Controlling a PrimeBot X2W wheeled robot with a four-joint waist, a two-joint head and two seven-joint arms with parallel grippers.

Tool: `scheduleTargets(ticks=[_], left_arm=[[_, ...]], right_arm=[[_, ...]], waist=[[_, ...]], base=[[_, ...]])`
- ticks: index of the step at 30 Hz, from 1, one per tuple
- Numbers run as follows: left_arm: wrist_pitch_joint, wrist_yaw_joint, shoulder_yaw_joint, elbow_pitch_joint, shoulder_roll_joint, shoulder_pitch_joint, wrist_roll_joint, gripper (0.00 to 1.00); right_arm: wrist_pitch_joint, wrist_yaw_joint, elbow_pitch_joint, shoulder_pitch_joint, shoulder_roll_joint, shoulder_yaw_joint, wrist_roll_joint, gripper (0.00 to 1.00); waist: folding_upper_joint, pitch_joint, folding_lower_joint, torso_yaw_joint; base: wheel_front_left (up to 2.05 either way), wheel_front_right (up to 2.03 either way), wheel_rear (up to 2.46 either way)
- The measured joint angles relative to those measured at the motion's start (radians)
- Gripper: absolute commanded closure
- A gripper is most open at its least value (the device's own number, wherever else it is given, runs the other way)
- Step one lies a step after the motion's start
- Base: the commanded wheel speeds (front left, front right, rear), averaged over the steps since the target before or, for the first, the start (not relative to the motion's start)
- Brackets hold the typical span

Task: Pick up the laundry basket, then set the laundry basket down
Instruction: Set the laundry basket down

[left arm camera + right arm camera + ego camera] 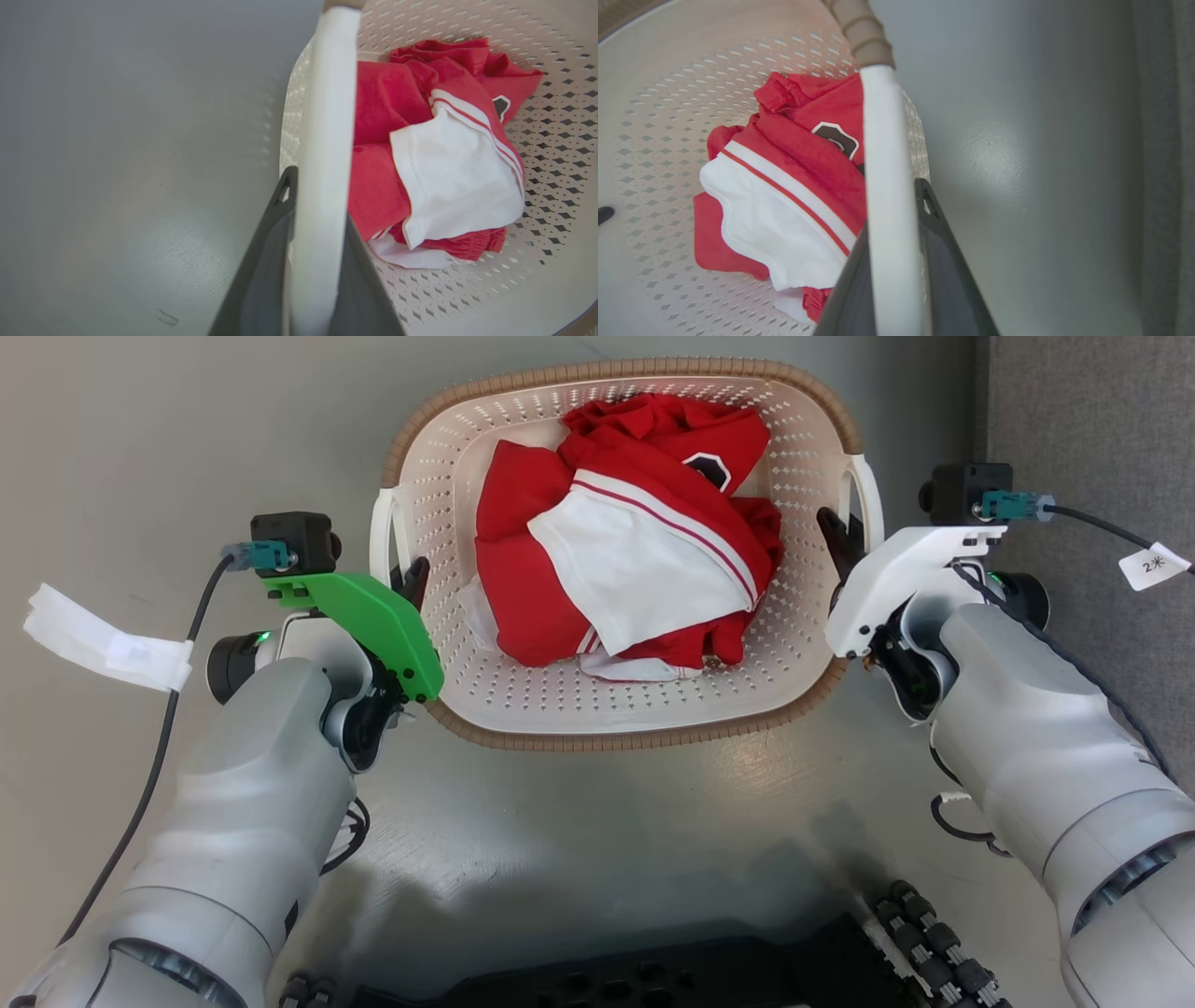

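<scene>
while i held the rig on this moment, i logged the following.

item 1, laundry basket (611, 741): a cream perforated tub with a brown woven-look rim. it sat straight ahead of the robot, between both arms, over the grey floor (168, 420). i could not tell whether its base touched the floor or hung just clear of it.

item 2, contents: one crumpled red-and-white jersey (644, 551) with a dark badge, lying loose on the basket bottom.

item 3, left gripper (406, 577): clamped on the left white handle (380, 537). in the left wrist view a dark finger (275, 219) lay against the outer side of the bar and its partner against the inner side.

item 4, right gripper (840, 532): closed the same way on the right white handle (870, 490), with its fingers (936, 233) straddling the bar.

note on the hold: i judged the grips were mirrored on opposite handles because the basket spanned both arms. a hold on one side alone would have tipped it and slid the jersey. gripping partway along each bar kept the weight between the fingers rather than at their tips.
</scene>
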Motion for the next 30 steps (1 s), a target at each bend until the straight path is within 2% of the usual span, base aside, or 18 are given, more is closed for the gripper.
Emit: scheduleTargets(ticks=[1, 2, 3, 4, 20, 30], left_arm=[[0.001, 0.000, -0.007, 0.003, 0.000, -0.002, -0.002, 1.00], [0.001, 0.000, -0.011, 0.005, 0.000, -0.003, -0.002, 0.10], [0.001, -0.001, -0.014, 0.005, -0.001, -0.003, -0.002, 0.00], [0.003, -0.001, -0.015, 0.004, -0.002, -0.003, -0.003, 0.00], [0.013, -0.001, -0.035, 0.018, -0.003, -0.003, -0.027, 0.00], [-0.013, -0.001, -0.066, 0.042, 0.000, 0.025, -0.026, 0.00]], right_arm=[[0.000, 0.000, 0.007, -0.002, 0.002, 0.000, 0.000, 1.00], [0.001, 0.000, 0.015, -0.002, 0.004, 0.000, 0.002, 0.79], [0.003, 0.000, 0.026, -0.002, 0.007, -0.002, 0.004, 0.53], [0.007, 0.000, 0.034, -0.002, 0.008, -0.004, 0.007, 0.00], [0.010, 0.001, 0.056, -0.007, 0.020, -0.008, 0.014, 0.00], [0.001, 0.000, 0.067, 0.029, 0.030, 0.003, 0.021, 0.00]], waist=[[0.0000, 0.001, 0.0000, 0.000], [0.0000, 0.002, 0.0000, 0.001], [0.0000, 0.002, 0.0000, 0.001], [0.0000, 0.002, 0.0000, 0.001], [0.0000, -0.013, 0.0000, -0.002], [0.0000, -0.091, 0.0000, -0.009]], base=[[0.00, 0.00, 0.00], [0.00, 0.00, 0.00], [0.00, 0.00, 0.00], [0.00, 0.00, 0.00], [0.00, 0.00, 0.00], [0.00, 0.00, 0.00]])
